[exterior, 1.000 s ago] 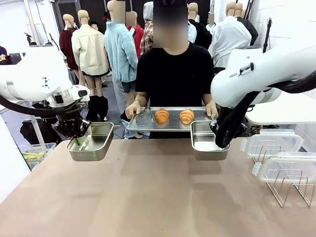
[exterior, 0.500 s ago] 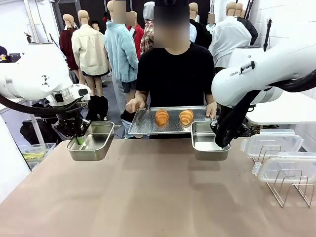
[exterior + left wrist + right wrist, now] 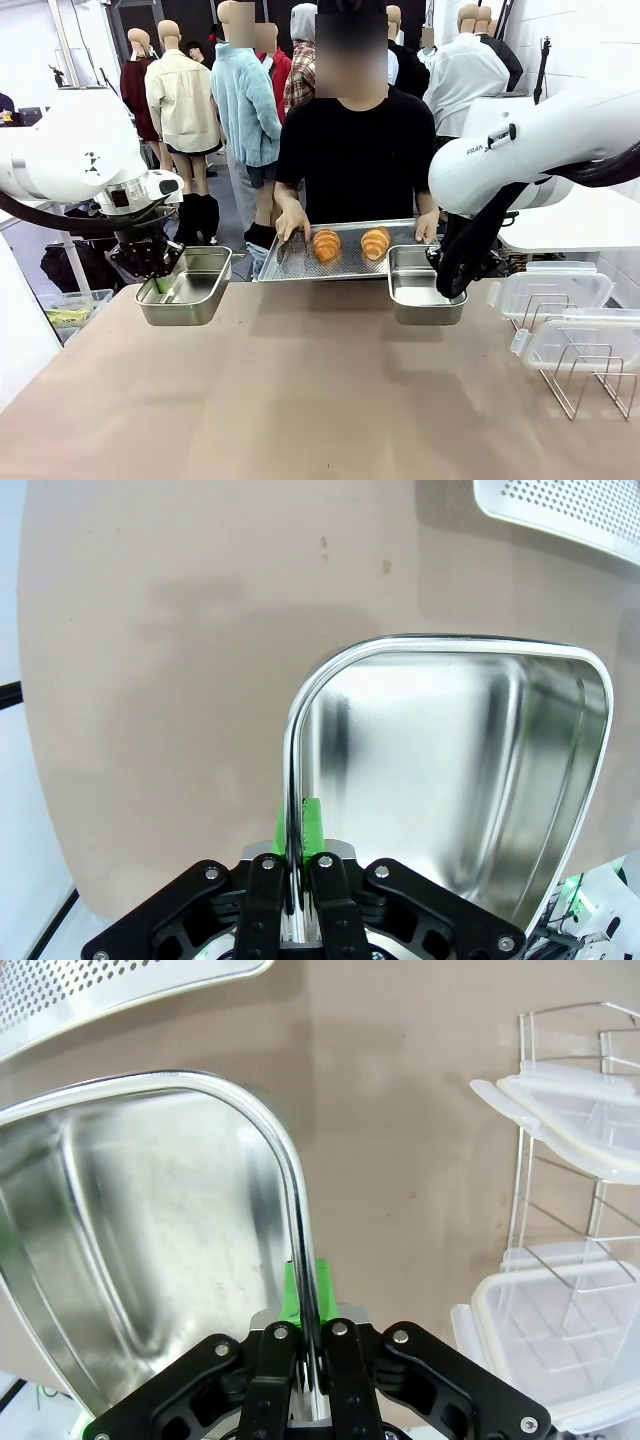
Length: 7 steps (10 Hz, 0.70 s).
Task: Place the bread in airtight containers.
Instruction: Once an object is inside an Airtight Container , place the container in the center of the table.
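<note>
Left claw (image 3: pixel 297 825) is clenched on the rim of the left tub (image 3: pixel 190 290), at ten o'clock on the table (image 3: pixel 300 400). Right claw (image 3: pixel 308 1290) grips the right tub (image 3: pixel 420 292) at one o'clock. The left roll (image 3: pixel 326 245) and right roll (image 3: pixel 376 242) lie on a tray (image 3: pixel 290 262) that a person holds at twelve. The right arm (image 3: pixel 530 150) has lettering starting "FRA".
</note>
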Tool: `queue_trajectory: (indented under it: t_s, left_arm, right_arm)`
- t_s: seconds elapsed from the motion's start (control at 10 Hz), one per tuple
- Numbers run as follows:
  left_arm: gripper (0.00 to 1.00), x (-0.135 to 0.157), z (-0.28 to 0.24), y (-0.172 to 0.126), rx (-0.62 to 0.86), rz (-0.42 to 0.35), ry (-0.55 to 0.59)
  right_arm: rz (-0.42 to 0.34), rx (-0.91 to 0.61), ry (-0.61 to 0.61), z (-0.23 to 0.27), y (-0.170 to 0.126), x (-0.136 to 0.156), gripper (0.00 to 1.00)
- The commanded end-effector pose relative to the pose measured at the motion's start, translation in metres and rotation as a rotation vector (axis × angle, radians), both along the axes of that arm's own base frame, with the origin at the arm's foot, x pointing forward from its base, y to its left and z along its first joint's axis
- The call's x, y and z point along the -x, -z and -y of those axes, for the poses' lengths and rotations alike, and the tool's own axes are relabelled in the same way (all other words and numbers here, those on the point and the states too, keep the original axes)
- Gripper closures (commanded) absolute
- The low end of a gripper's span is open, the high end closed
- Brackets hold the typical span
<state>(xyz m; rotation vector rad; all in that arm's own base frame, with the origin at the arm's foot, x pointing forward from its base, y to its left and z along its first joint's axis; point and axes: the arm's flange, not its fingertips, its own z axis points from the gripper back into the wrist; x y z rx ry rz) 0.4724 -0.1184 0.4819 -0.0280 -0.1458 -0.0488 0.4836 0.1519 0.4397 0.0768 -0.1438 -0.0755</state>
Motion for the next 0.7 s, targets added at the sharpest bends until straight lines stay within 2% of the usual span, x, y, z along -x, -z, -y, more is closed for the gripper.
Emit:
queue_trajectory:
  t_s: [0.0,0.6]
  left_arm:
    - [1.00,-0.0002,-0.0005,-0.0032,0.000,0.011,0.000]
    - [1.00,-0.0002,-0.0005,-0.0032,0.000,0.011,0.000]
  right_arm:
    - [0.009,0.008,0.006,-0.0002,-0.0030,0.0008,1.00]
    - [0.009,0.008,0.006,-0.0002,-0.0030,0.0008,1.00]
